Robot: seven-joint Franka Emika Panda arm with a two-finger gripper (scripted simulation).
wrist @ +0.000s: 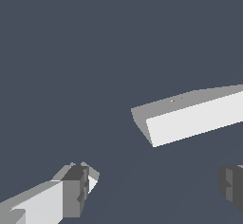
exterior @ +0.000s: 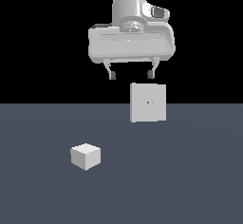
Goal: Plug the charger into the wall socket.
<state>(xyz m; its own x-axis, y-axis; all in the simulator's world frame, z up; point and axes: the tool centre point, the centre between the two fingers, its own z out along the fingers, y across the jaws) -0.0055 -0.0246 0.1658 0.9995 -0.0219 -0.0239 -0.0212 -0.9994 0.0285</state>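
On the floor, near the exterior view's left, sits the charger, rigid-looking and probably light; I'd grip its flat opposite sides. Wall socket stands behind. My fingers hang apart, empty, overhead.

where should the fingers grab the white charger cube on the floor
Come straight down from above and close on two opposite vertical sides of the charger. It sits flat, alone on the floor, narrower than the open gripper, with nothing beside it to block the fingers.
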